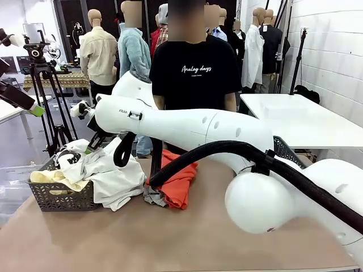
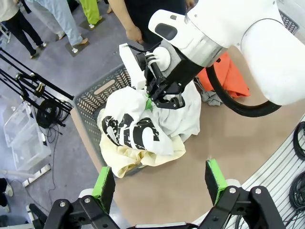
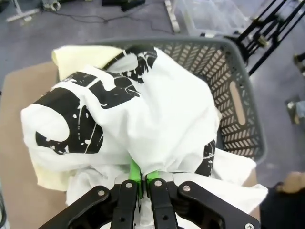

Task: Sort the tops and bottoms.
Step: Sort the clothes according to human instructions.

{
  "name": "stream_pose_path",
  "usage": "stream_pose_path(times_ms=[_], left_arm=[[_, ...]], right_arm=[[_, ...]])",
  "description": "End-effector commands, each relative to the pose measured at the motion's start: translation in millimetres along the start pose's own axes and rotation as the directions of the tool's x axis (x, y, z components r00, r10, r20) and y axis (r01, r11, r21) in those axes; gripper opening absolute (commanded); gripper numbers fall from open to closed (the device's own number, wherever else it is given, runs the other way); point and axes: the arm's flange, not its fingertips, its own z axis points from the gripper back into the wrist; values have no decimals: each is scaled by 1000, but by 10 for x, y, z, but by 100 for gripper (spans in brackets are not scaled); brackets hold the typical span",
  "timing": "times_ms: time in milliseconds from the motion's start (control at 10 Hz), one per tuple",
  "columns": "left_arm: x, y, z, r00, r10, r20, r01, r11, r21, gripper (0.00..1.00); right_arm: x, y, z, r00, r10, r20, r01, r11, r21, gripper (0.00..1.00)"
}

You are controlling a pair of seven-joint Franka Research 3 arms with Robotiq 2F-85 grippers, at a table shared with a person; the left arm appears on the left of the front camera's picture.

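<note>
The right arm is stretched right across the table [image 1: 170, 238] to its left side, and the right gripper [image 3: 141, 174] is pinched tight on a fold of the black-and-white patterned garment [image 3: 119, 119]. The green pads are pressed together with the cloth bunched between them. That garment sits heaped on top of the pile in the grey basket [image 1: 59, 198], which stands at the left of the table.

Under it lies the pale yellow garment [image 1: 54, 178], spilling over the basket's near rim. The plain white garment [image 1: 116, 181] hangs over the basket's right side and drapes down onto the table.

Just right of that, out of the basket, the orange-red garment [image 1: 178, 178] lies crumpled on the table. A scrap of the grey garment [image 1: 153, 196] peeks out at its near left edge, touching it.

The left gripper [image 2: 159, 180] hangs high above the basket's near side. Its jaws are spread wide with nothing between them, clear of all the cloth.

At the far side, a person [image 1: 195, 73] in a black T-shirt stands facing the table, arms down.
</note>
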Motion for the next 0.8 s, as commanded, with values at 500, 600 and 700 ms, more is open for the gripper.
stream_pose_path(times_ms=[500, 600, 700], left_arm=[[25, 4, 8, 1000, 9, -4, -9, 1000, 11, 99], [25, 4, 8, 1000, 9, -4, -9, 1000, 11, 99], [25, 4, 8, 1000, 9, -4, -9, 1000, 11, 99]], right_arm=[[538, -261, -192, 985, 42, 166, -3, 974, -226, 0], [851, -469, -354, 990, 55, 127, -17, 959, -284, 0], [1121, -676, -511, 996, 53, 65, -31, 953, -301, 0]])
